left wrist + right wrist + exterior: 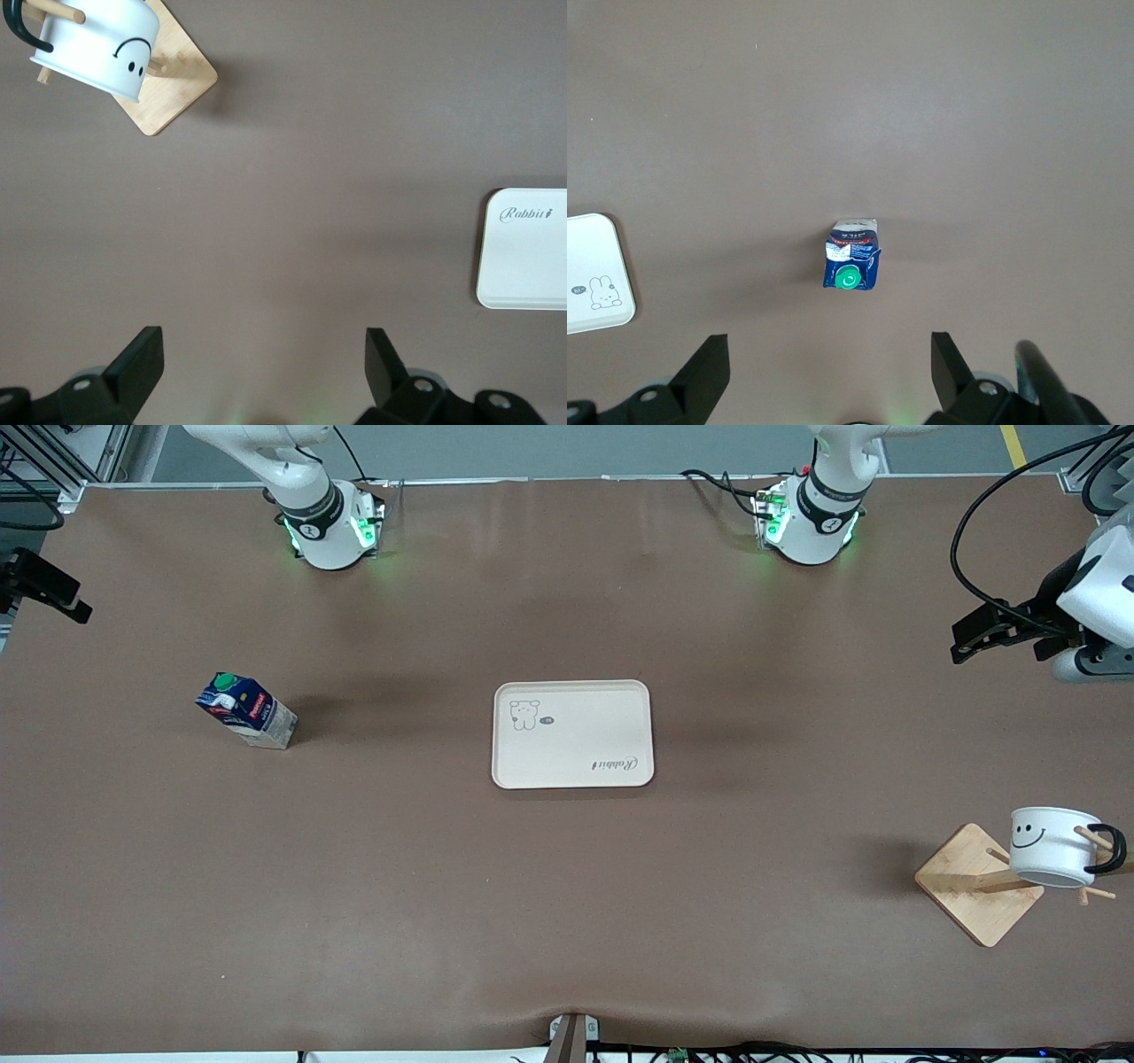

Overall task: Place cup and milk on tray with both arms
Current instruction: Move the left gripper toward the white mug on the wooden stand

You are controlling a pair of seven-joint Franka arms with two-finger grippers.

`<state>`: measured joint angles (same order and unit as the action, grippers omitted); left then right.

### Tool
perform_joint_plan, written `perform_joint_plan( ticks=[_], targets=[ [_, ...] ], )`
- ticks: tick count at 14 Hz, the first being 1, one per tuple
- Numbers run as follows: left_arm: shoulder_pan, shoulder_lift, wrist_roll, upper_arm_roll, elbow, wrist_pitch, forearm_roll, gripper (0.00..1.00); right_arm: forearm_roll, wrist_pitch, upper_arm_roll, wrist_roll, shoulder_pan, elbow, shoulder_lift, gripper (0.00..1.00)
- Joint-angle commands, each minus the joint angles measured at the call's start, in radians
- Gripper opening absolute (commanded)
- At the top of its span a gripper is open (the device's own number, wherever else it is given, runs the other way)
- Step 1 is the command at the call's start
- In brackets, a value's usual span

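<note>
The cream tray [576, 731] lies flat in the middle of the table, its corners also in view as tray [527, 257] and tray [598, 274]. The milk [246, 710] stands upright toward the right arm's end; the right wrist view looks down on the milk [852, 257] and its green cap. The cup [1052, 843] hangs tilted on the pegs of a wooden rack [970, 886] toward the left arm's end. My left gripper [979, 638] [264, 354] is up in the air over bare table, open and empty. My right gripper [49, 589] [830, 359] hangs open and empty over the table.
The rack's square wooden base [177, 88] sits under the cup [97, 49]. Both green-lit arm bases [332, 527] [811, 518] stand along the table's edge farthest from the front camera. A cable loops above the left gripper.
</note>
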<state>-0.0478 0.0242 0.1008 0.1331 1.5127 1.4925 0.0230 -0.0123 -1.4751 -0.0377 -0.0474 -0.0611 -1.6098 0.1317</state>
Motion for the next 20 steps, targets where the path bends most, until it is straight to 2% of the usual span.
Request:
perform_joint_plan(
  ticks=[1, 12, 15, 20],
  targets=[
    [0.0, 0.003, 0.01, 0.002, -0.017, -0.009, 0.021, 1.0, -0.003, 0.002, 0.004, -0.003, -0.009, -0.001, 0.002, 1.0],
    [-0.047, 0.048, -0.039, -0.004, -0.072, -0.009, 0.024, 1.0, -0.003, -0.001, 0.004, -0.003, -0.009, -0.001, 0.002, 1.0],
    [-0.053, 0.051, -0.038, -0.003, -0.069, 0.05, 0.095, 1.0, -0.003, -0.001, 0.004, -0.003, -0.009, -0.001, 0.002, 1.0],
    [-0.09, 0.085, -0.024, -0.003, -0.06, 0.118, 0.078, 1.0, -0.003, -0.001, 0.004, -0.003, -0.009, -0.001, 0.002, 1.0]
  ],
)
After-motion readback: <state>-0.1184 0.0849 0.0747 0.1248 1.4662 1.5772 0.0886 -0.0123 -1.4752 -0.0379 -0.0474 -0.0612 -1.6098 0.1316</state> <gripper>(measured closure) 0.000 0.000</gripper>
